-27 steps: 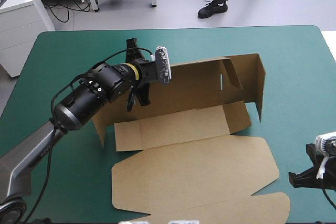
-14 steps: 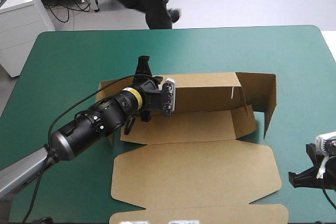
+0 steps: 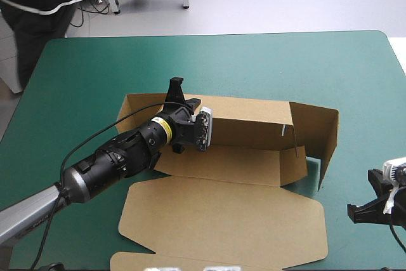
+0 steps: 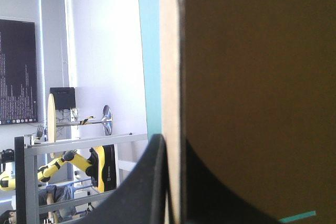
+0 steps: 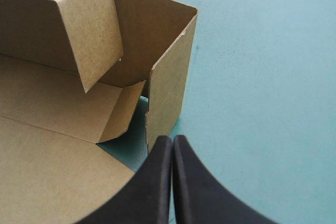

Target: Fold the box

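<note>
L claw [image 3: 177, 96] pinching box [image 3: 222, 220] rear wall.
R claw [image 5: 172, 141] closed, empty, over counter [image 3: 285, 61] nr box's right end wall.

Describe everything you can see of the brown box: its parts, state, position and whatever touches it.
The box is one cut sheet of plain brown board, partly formed on the teal-green cover. Its far long wall and right end wall stand raised; the wide lid panel lies flat toward the near edge. The left hand is shut on the far wall near its left end.
</note>
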### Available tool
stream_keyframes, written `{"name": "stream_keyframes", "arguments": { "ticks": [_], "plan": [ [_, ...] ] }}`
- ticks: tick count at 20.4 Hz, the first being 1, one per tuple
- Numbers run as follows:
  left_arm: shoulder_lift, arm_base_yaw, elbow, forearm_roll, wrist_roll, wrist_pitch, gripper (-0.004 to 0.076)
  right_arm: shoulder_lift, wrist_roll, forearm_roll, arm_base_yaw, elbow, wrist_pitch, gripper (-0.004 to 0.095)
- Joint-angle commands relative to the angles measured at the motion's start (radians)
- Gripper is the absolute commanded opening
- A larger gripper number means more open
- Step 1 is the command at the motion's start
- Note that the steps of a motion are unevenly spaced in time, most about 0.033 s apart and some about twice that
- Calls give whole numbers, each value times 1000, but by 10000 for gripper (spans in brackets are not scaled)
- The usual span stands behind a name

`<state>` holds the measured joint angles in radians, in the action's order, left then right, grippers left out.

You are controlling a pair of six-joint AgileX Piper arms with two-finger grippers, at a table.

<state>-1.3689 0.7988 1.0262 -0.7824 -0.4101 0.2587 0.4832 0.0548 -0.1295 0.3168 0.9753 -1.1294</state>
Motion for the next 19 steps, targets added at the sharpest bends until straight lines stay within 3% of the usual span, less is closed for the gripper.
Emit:
{"name": "stream_keyframes", "arguments": {
  "ticks": [1,5,8,10,14,19],
  "plan": [
    [22,3,18,-136,170,54,-10,21,15,13,-3,53,68,54],
    [22,3,18,-288,351,138,-10,65,28,13,-3,108,63,127],
    [24,5,17,-294,349,96,-10,135,20,0,-3,168,62,200],
    [24,5,14,-294,349,91,-10,197,22,-33,-3,230,64,313],
    [24,5,14,-292,349,97,-10,375,30,-95,-3,414,81,786],
    [26,29,-11,-312,351,127,-10,573,58,-98,-3,636,80,805]
  ]
}}
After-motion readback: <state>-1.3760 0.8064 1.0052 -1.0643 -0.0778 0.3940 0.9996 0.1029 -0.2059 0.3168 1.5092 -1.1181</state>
